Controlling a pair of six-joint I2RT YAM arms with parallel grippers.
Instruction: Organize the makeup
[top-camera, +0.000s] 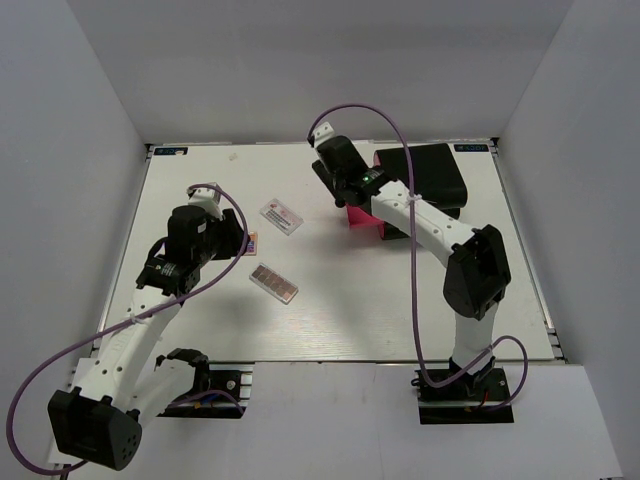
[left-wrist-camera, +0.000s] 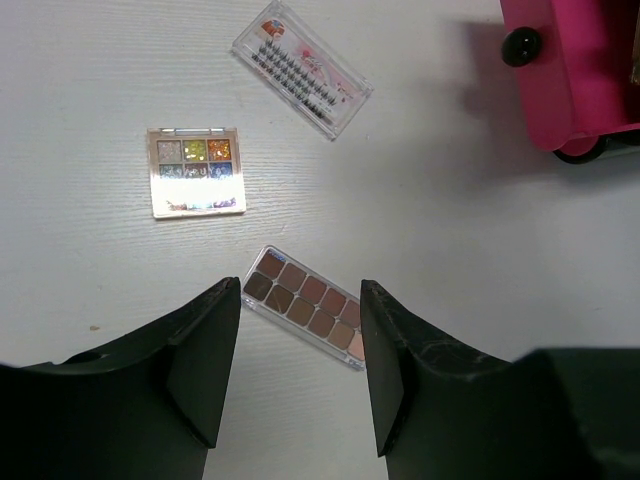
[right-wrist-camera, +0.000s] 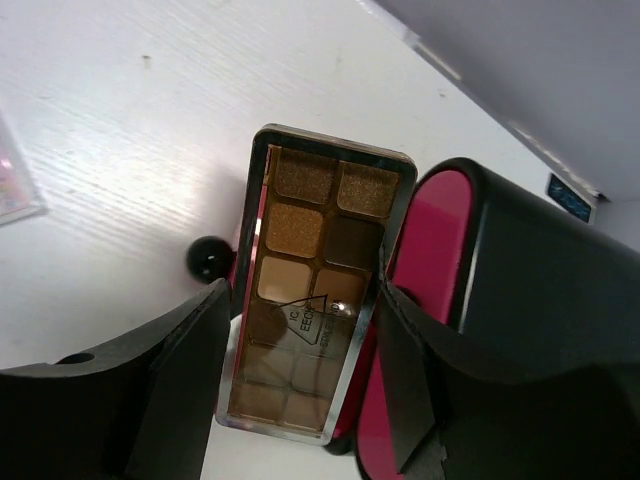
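My left gripper (top-camera: 240, 241) (left-wrist-camera: 300, 288) is open and empty above the table. A flat brown eyeshadow palette (left-wrist-camera: 305, 305) (top-camera: 274, 283) lies on the table just beyond its fingertips. A small square glitter palette (left-wrist-camera: 196, 171) and a clear lash case (left-wrist-camera: 301, 68) (top-camera: 281, 216) lie farther off. My right gripper (top-camera: 352, 200) (right-wrist-camera: 300, 290) is shut on a long gold-and-brown eyeshadow palette (right-wrist-camera: 315, 280). It holds the palette over the open pink drawer (right-wrist-camera: 420, 240) (top-camera: 362, 220) of the black box (top-camera: 425, 175).
The pink drawer has a round black knob (right-wrist-camera: 210, 258) (left-wrist-camera: 522, 45) facing the table's middle. The black box stands at the back right. Grey walls close in the table on three sides.
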